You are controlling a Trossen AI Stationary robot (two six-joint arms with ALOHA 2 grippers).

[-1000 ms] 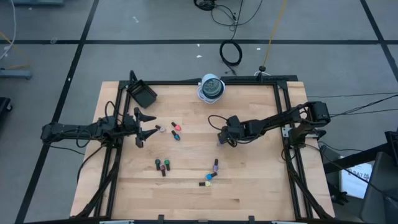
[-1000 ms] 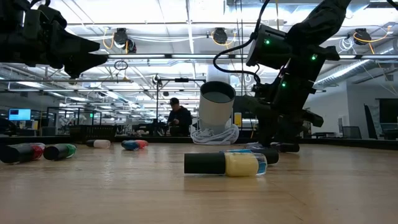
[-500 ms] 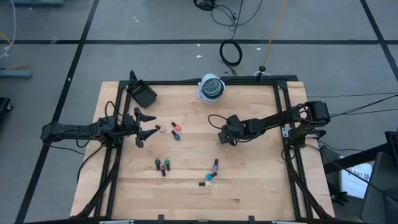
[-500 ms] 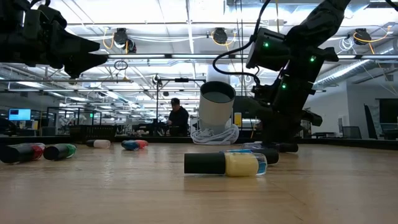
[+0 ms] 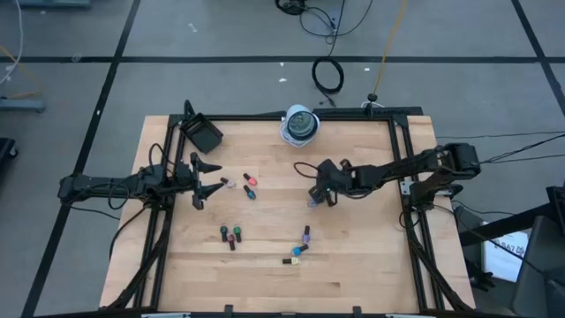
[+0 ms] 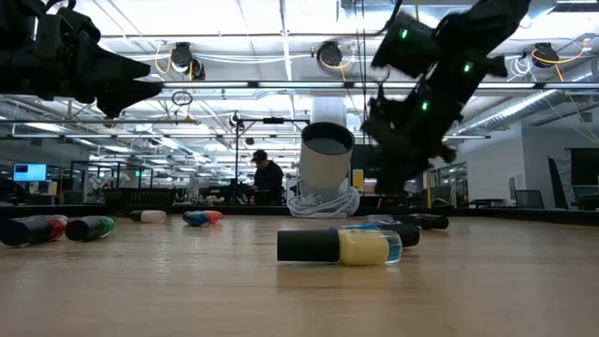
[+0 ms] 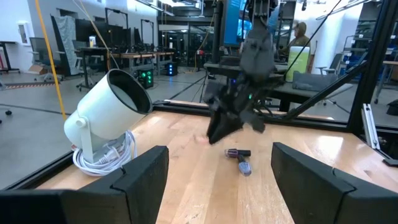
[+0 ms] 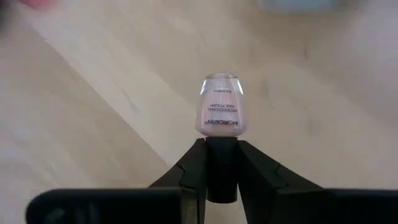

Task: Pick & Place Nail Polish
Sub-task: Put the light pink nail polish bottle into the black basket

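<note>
**Pale pink bottle pinched by its cap, ready to carry**

Wooden table [image 5: 353,265] under workshop lights carries scattered nail polish bottles. Near the table's middle, toward the right edge, the right gripper [image 8: 221,163] has its fingers closed on the dark cap of a pale pink nail polish bottle [image 8: 221,113], lifted clear of the wood. Carrying it well probably means a steady, level move, since the cap grip is narrow. The left gripper [image 5: 205,177] waits wide open and empty by the left edge, near the black tray [image 5: 202,134]
</note>
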